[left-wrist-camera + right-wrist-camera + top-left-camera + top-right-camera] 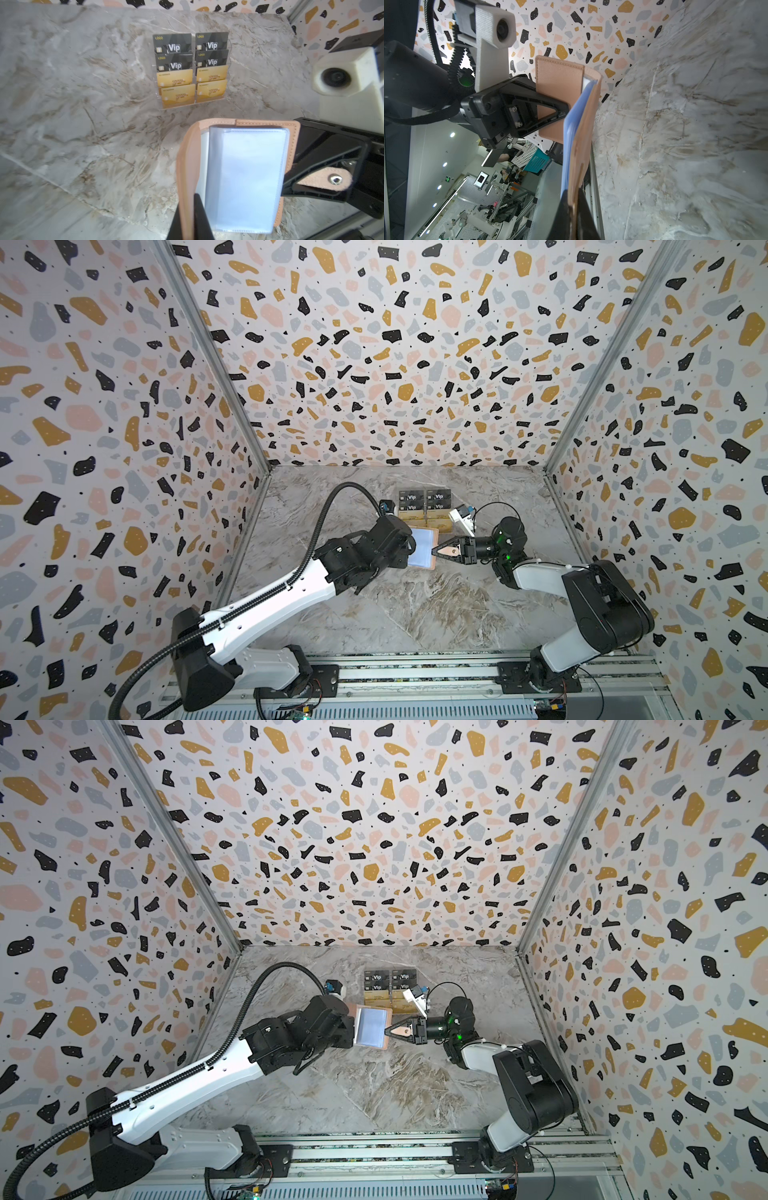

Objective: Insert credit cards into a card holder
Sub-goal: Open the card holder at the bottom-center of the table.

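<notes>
The left claw (pixel 188 220) is pressed together on the left cover of the card holder (pixel 423 548). The right claw (pixel 435 552), likewise closed, pinches the holder's right edge, where the strap tab (pixel 324 180) with its snap lies along the fingers. The holder hangs open between both claws over the tabletop (pixel 395 605), bluish sleeves (pixel 245 178) upward. Just beyond it, on the far side, a clear stand (pixel 178 106) carries four gold credit cards (pixel 175 79) in its near tiers and black Vip cards (pixel 172 44) behind.

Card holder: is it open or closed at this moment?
Open: the covers of the card holder stand apart, and its clear sleeves are exposed.
</notes>
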Tool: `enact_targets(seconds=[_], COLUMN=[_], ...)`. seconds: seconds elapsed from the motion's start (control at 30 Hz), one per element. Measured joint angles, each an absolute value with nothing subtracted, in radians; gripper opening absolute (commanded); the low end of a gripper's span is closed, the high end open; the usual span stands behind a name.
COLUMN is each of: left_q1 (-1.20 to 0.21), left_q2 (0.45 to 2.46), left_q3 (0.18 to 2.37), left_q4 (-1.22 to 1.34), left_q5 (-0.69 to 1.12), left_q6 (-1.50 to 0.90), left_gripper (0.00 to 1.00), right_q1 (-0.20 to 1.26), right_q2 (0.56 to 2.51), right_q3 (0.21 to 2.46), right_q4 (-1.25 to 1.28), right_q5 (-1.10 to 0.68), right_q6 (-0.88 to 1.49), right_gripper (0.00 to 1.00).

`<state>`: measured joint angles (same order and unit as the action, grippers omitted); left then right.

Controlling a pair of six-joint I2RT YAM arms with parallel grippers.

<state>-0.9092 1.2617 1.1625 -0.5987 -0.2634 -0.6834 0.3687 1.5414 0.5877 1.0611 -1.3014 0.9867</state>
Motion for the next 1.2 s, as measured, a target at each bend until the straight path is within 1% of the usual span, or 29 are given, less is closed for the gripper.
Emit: enact_targets(seconds=[0.07, 0.13, 0.17, 0.4, 0.5, 0.53, 0.63, 0.8, 0.9, 1.0, 1.03, 1.1, 1.17, 1.2], left_q1=[-0.887, -0.869, -0.861, -0.83, -0.822, -0.818, -0.802, -0.778, -0.767, -0.753, -0.749, -0.739, -0.727, -0.722], left_q2=[1.259, 1.261, 1.263, 1.303, 1.353, 1.369, 1.413, 1.468, 1.496, 1.516, 1.522, 1.535, 1.553, 1.56], left_q3=[1.112, 1.068, 1.047, 0.928, 0.88, 0.862, 0.81, 0.729, 0.678, 0.639, 0.63, 0.621, 0.619, 0.619], left_q4=[-0.531, -0.475, -0.447, -0.261, -0.161, -0.129, -0.057, 0.062, 0.122, 0.177, 0.194, 0.218, 0.237, 0.241], left_q5=[-0.195, -0.135, -0.105, 0.056, 0.109, 0.124, 0.156, 0.185, 0.204, 0.232, 0.242, 0.265, 0.285, 0.292], left_q6=[-0.682, -0.682, -0.684, -0.712, -0.727, -0.733, -0.749, -0.781, -0.803, -0.818, -0.821, -0.823, -0.819, -0.813], left_gripper=[0.0, 0.0, 0.0, 0.0, 0.0, 0.0, 0.0, 0.0, 0.0, 0.01, 0.03, 0.1, 0.23, 0.31], right_q1=[0.364, 0.356, 0.349, 0.271, 0.251, 0.246, 0.226, 0.173, 0.177, 0.194, 0.209, 0.246, 0.295, 0.311], right_q2=[1.528, 1.519, 1.516, 1.505, 1.512, 1.518, 1.539, 1.552, 1.551, 1.538, 1.531, 1.522, 1.518, 1.518], right_q3=[0.588, 0.588, 0.589, 0.592, 0.594, 0.595, 0.594, 0.564, 0.554, 0.554, 0.554, 0.554, 0.554, 0.554], right_q4=[0.963, 0.891, 0.857, 0.648, 0.55, 0.513, 0.423, 0.396, 0.384, 0.37, 0.365, 0.364, 0.366, 0.369], right_q5=[-1.302, -1.301, -1.297, -1.282, -1.258, -1.242, -1.179, -1.1, -1.068, -1.034, -1.019, -0.995, -0.971, -0.963], right_q6=[0.924, 0.881, 0.851, 0.69, 0.609, 0.576, 0.507, 0.471, 0.463, 0.457, 0.455, 0.454, 0.456, 0.46], right_gripper=[0.1, 0.21, 0.24, 0.3, 0.45, 0.48, 0.48, 0.47, 0.46, 0.43, 0.41, 0.38, 0.33, 0.31])
